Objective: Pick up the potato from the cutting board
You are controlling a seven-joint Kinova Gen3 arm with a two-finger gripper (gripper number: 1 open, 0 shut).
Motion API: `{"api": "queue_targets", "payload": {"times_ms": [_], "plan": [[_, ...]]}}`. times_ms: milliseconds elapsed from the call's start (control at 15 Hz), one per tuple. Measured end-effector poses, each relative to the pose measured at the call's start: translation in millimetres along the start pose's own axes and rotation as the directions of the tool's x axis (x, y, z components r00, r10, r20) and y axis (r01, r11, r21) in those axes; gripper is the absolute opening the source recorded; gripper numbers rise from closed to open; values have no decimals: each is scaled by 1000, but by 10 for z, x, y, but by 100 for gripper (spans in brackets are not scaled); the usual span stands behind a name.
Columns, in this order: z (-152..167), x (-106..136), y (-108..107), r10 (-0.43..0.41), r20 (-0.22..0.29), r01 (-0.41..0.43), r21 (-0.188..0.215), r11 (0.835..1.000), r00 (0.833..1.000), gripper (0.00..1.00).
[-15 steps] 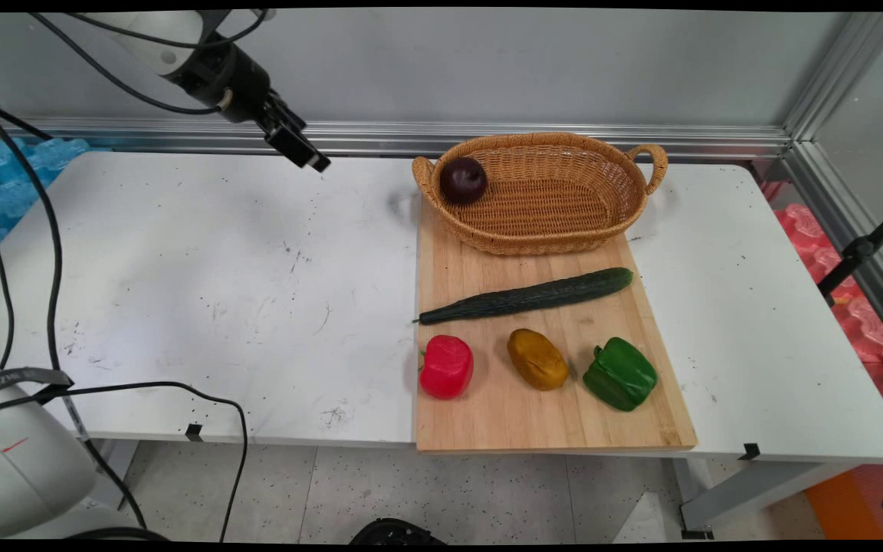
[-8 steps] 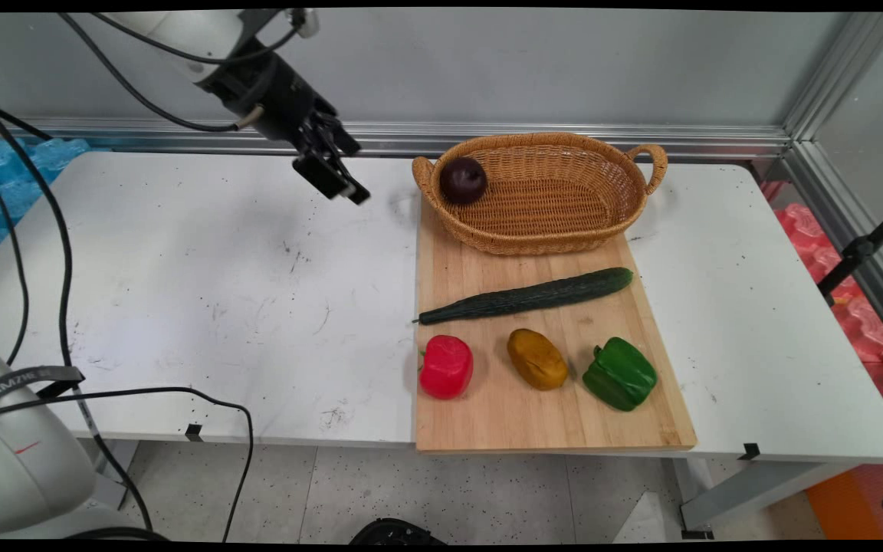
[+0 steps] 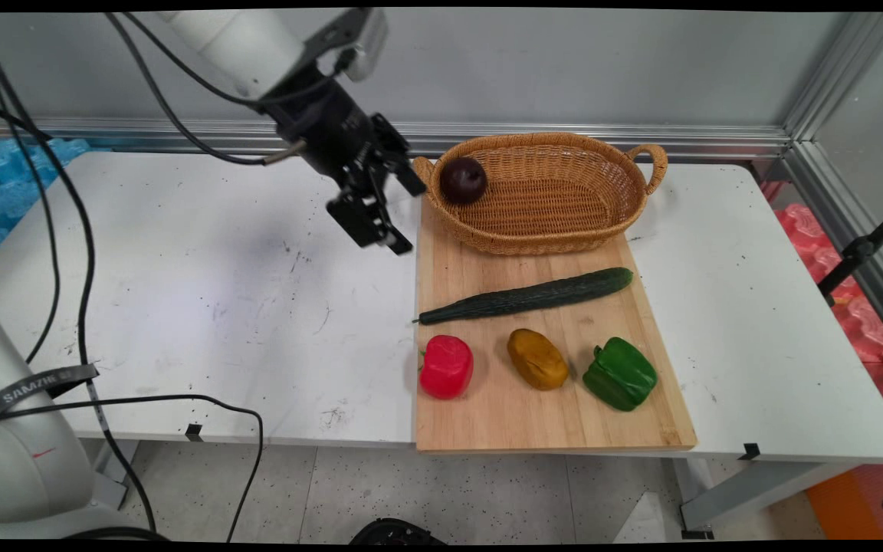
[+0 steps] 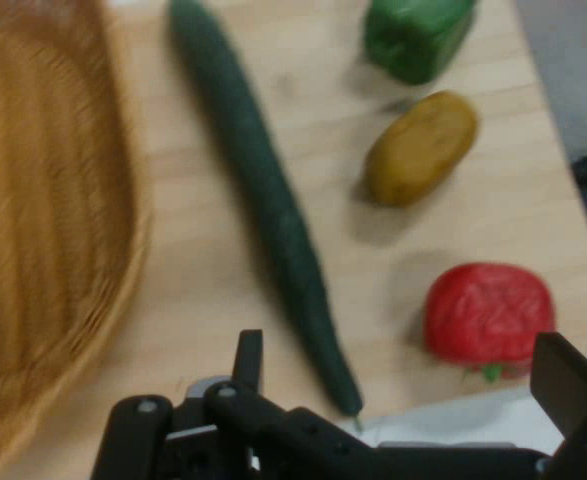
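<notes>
tan woven basket (image 3: 556, 222), dark green cucumber (image 3: 526, 296), red pepper (image 3: 446, 366), green pepper (image 3: 620, 374), black tool (image 3: 403, 216)

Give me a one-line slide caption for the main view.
Open gripper hovering beside a wicker basket holding a dark plum, with cucumber and peppers on a cutting board.

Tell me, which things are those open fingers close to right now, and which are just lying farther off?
Close to the fingers, which are open and hold nothing:
- basket
- dark plum inside it
- wooden board
- cucumber

Farther off, on the board's near end:
- red pepper
- potato
- green pepper
</notes>
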Motion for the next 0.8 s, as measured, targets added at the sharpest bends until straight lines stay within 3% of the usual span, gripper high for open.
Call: {"api": "queue_targets", "payload": {"times_ms": [400,800], "plan": [[369,296,-18,187,-18,-188,-83,979,982,100],[907,534,-119,364,-33,-364,-170,916,931,100]]}}
